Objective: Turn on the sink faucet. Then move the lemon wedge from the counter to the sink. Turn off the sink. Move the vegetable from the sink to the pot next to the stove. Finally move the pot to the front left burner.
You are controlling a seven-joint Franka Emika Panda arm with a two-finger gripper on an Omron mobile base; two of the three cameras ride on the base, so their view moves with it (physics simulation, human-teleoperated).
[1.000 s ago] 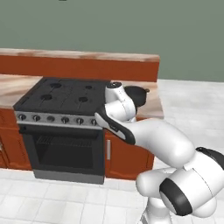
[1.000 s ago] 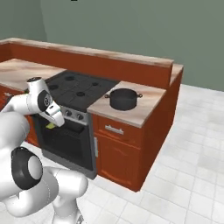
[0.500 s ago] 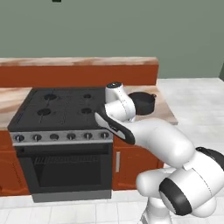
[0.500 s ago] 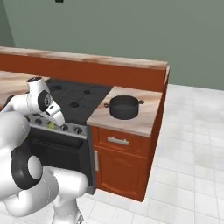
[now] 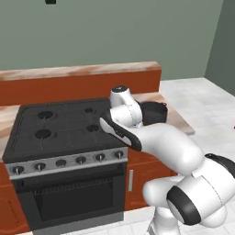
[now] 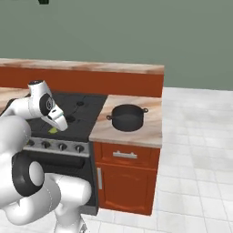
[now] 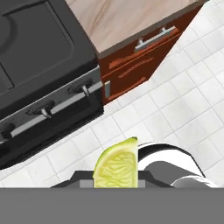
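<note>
Driven further along the kitchen since a second ago, so that the whole scene has come nearer and turned in both base views: stove now squarely in front and the black pot on the worktop to the right of it closer than before, which probably means the carry toward the pot is well under way, with the drop and the move to the front left burner not yet done. Claw nearly closed, clenched on the lemon wedge, held above the floor just before the stove front, well apart from the pot.
</note>
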